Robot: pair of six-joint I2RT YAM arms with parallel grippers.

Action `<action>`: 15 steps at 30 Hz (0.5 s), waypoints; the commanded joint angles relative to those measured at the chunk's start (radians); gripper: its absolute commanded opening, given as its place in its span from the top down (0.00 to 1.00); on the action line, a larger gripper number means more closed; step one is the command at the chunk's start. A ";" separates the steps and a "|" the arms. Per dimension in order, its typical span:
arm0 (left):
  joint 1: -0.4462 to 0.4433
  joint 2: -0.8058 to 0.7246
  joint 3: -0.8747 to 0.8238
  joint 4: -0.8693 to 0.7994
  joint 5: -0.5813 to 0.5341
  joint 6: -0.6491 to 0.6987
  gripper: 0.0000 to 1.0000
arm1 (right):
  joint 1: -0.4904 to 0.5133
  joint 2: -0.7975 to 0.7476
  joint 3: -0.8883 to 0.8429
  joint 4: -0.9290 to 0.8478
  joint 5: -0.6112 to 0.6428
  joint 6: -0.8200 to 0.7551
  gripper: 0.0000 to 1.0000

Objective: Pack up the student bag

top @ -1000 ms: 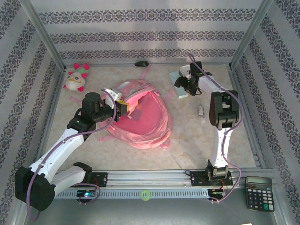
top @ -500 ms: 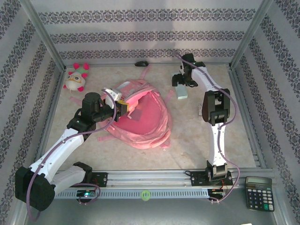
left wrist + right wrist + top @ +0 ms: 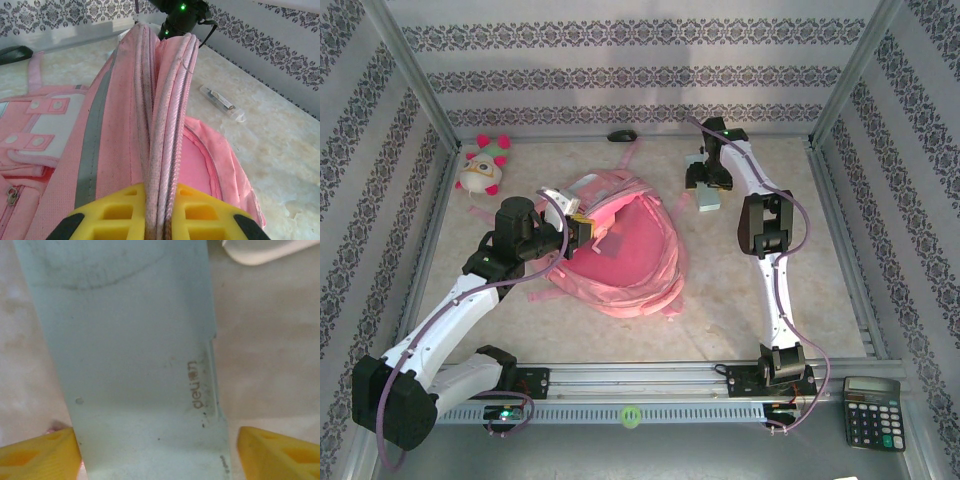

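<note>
- student bag (image 3: 625,250): mid-table, mouth held open.
- left gripper (image 3: 160,220): pressed together on the bag's zipper rim, lifting it.
- right gripper (image 3: 157,450): spread, straddling pale case (image 3: 135,340) across its short width, long axis running between the fingers.
- pale case: just right of the bag, nearer the right arm.

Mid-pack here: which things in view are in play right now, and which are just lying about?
In play: student bag, its rim clamped in the left gripper; pale box, straddled by the open right gripper.
Lying about: plush toy, black mouse, small tube, calculator.
</note>
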 commanded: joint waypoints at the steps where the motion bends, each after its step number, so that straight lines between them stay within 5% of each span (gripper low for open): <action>1: 0.008 -0.018 0.047 0.022 0.003 0.019 1.00 | 0.008 0.027 0.032 -0.046 -0.013 0.023 0.24; 10: 0.008 -0.020 0.049 0.044 0.009 0.005 1.00 | 0.022 0.038 0.056 -0.083 -0.034 -0.012 0.24; 15: 0.008 -0.035 0.051 0.036 0.009 0.007 1.00 | 0.030 0.011 0.016 -0.087 -0.016 -0.026 0.38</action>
